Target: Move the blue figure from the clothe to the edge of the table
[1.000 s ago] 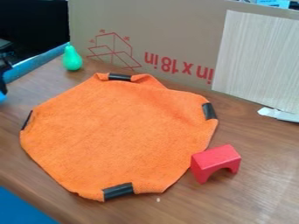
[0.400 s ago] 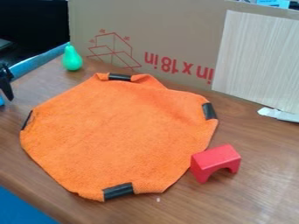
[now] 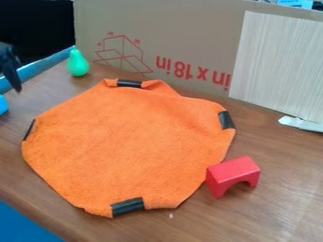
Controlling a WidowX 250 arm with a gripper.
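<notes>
Clearly, we see the blue figure [image 3: 3, 104] on the table [image 3: 281, 189], cut off by the view's left edge and apart from the cloth [image 3: 126, 146]. The gripper [image 3: 15, 85] hangs near the figure, not touching it; whether it is open or closed, we cannot tell. The green pear [image 3: 78, 64] stands beyond the cloth.

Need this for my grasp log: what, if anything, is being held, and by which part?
Nothing, it appears: the blue figure sits on the table, visibly apart from the gripper.
</notes>
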